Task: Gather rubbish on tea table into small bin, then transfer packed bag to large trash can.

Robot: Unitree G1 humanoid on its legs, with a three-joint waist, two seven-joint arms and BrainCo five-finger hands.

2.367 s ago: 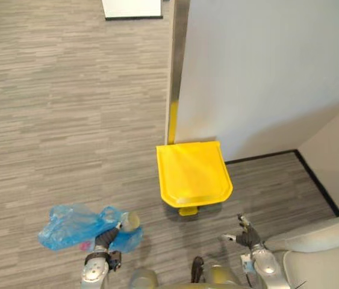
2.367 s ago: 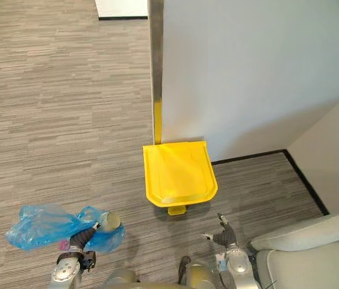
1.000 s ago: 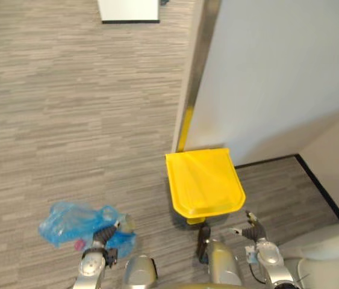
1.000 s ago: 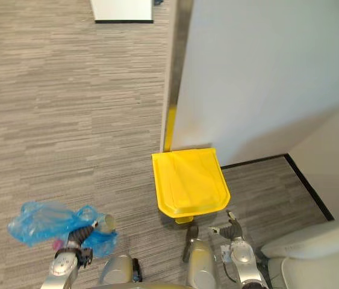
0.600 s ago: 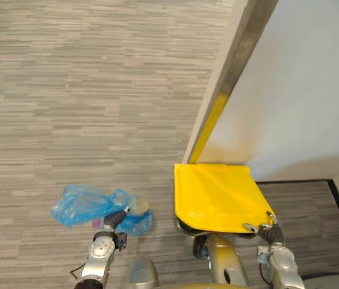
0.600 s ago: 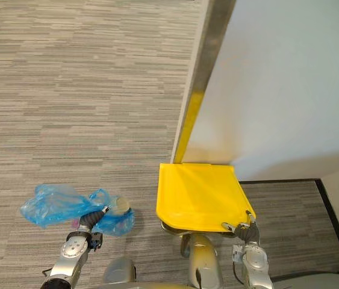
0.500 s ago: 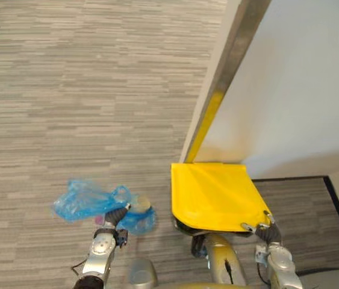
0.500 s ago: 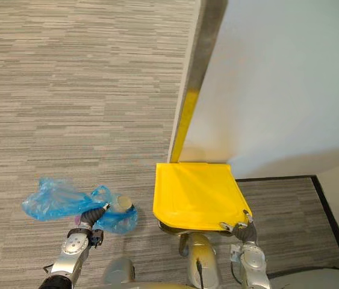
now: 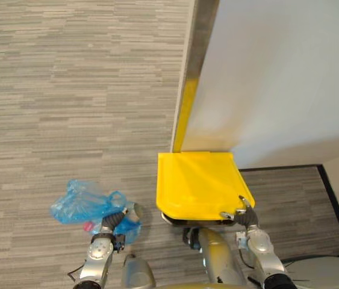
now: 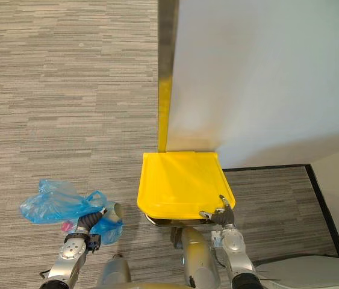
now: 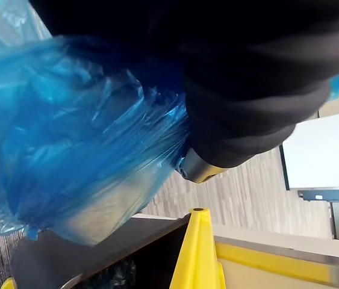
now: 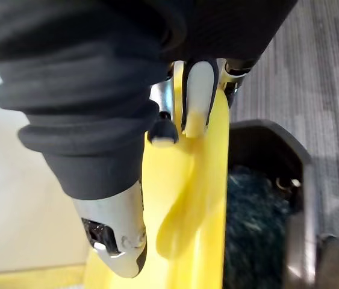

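Observation:
A blue plastic bag (image 9: 82, 205) with rubbish inside, a pale cup (image 10: 115, 211) among it, hangs above the carpet left of the bin. My left hand (image 9: 114, 220) is shut on its gathered neck, and the bag (image 11: 79, 150) bulges close by in the left wrist view. The large trash can has a yellow lid (image 9: 199, 183) and stands against the wall. My right hand (image 9: 241, 214) is at the lid's front right corner, fingers (image 12: 196, 96) straight against the lid's edge. The lid is tilted up, showing the can's dark inside (image 12: 259, 205).
A white wall panel (image 9: 277, 72) with a metal edge and a yellow strip (image 9: 184, 117) rises behind the can. Black skirting (image 9: 332, 192) runs along the right wall. A pale seat (image 9: 332, 271) lies at the lower right. Grey carpet (image 9: 67, 90) stretches left.
The camera has swung about. Over the last second my right hand moved from in front of the can to the lid's front corner. The left hand kept hold of the bag.

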